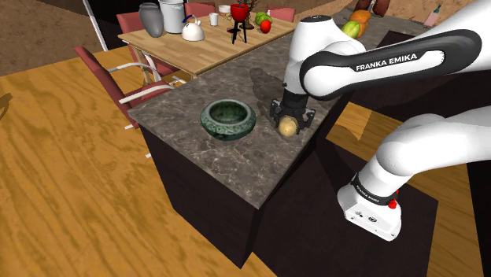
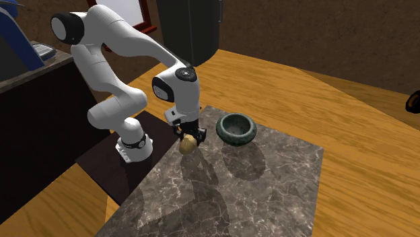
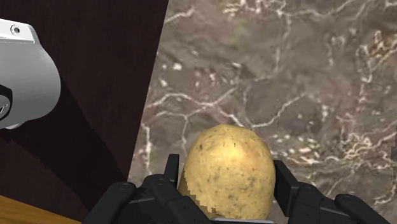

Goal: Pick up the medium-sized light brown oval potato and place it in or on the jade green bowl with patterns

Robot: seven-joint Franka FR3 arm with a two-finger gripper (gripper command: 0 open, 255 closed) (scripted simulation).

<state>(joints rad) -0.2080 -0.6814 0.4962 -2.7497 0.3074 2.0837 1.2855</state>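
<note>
Gripping the speckled light brown oval potato (image 3: 227, 170) with the all-black two-finger gripper (image 1: 289, 117), fingers clasped against both flanks. Holding it over the dark veined marble counter (image 2: 269, 195), close to the edge. Shoulder view, nine o'clock from the potato and apart from it: the jade green patterned bowl (image 1: 227, 131), upright on the same counter.

The arm (image 1: 429, 145) is white, with thick rounded segments and dark joints. One black band (image 1: 385, 64) carries the white letters FRANKA EMIKA. The foot (image 1: 366, 208) has a small red dot (image 1: 391, 204) and some tiny holes. The fingers (image 3: 285, 184) are all black and angular.
</note>
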